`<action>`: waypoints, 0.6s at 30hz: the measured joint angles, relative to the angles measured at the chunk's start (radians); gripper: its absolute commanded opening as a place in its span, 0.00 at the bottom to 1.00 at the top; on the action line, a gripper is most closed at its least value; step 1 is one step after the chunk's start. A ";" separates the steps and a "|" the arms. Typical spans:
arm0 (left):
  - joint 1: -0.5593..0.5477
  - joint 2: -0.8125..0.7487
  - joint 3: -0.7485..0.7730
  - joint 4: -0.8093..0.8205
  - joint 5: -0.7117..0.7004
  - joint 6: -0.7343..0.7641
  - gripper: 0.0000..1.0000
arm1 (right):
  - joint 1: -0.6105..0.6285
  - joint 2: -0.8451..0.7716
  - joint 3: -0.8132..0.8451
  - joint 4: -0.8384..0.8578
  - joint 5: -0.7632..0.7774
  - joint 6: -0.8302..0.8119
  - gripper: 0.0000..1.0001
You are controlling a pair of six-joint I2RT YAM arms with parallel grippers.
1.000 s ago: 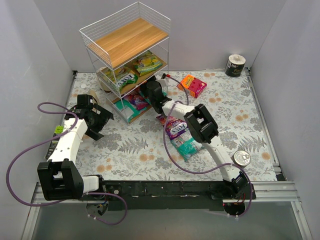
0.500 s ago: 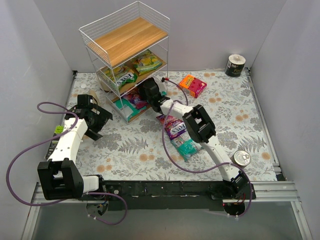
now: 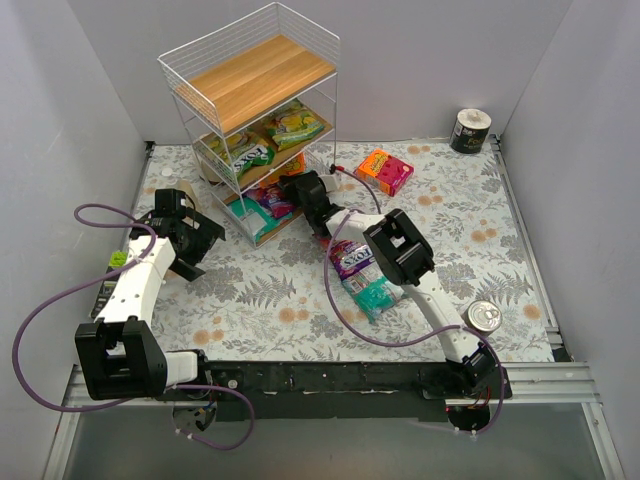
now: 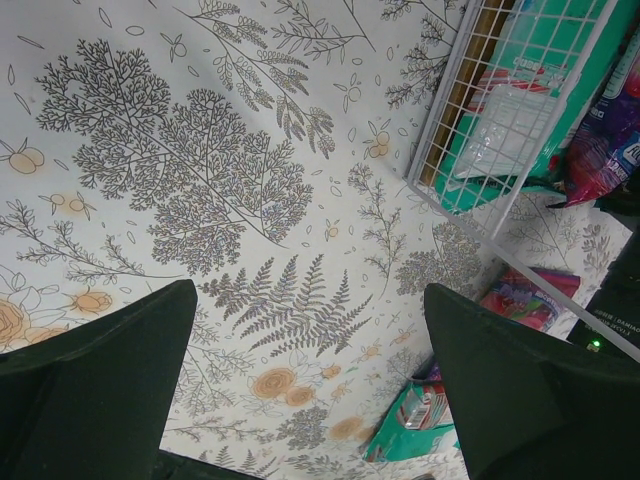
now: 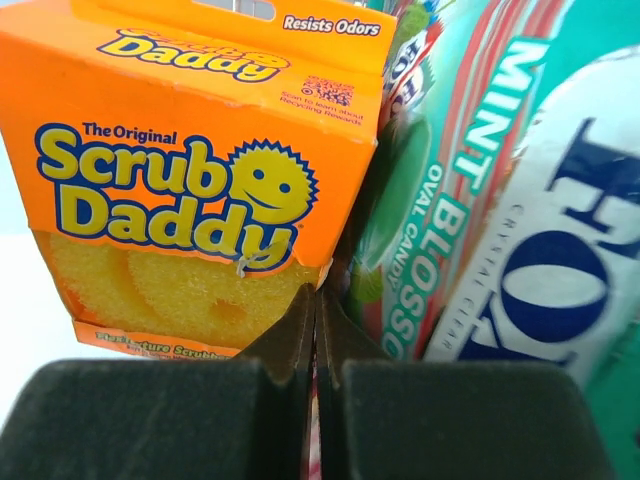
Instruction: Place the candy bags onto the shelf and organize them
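Observation:
The shelf [image 3: 312,48] stands at the back left. Its middle tier holds two yellow-green candy bags [image 3: 293,122]; the bottom tier holds a magenta bag [image 3: 268,197] and a teal one [image 3: 250,218]. A purple FOX'S bag [image 3: 352,258] and a teal bag [image 3: 375,295] lie on the table under the right arm. My right gripper [image 3: 292,188] is at the bottom tier's right end. In the right wrist view, the right gripper [image 5: 318,300] is shut with nothing between its pads. My left gripper [image 4: 310,380] hangs open over bare table, left of the shelf.
In the right wrist view an orange Scrub Daddy box [image 5: 190,170] sits right ahead, beside a teal mint bag [image 5: 480,200]. An orange-pink box [image 3: 385,170] lies right of the shelf. One can [image 3: 471,130] stands at the back right, another [image 3: 484,316] near the front right.
My right gripper went from open to shut at the shelf's bottom tier and shifted slightly. The left arm has not moved.

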 measured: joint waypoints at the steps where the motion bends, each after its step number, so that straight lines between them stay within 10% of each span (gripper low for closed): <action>1: 0.000 0.000 0.000 0.000 0.000 0.001 0.98 | -0.001 -0.009 -0.021 0.020 0.000 -0.009 0.01; 18: 0.000 -0.018 -0.011 0.002 0.001 0.018 0.98 | -0.011 -0.250 -0.330 0.149 -0.031 -0.092 0.01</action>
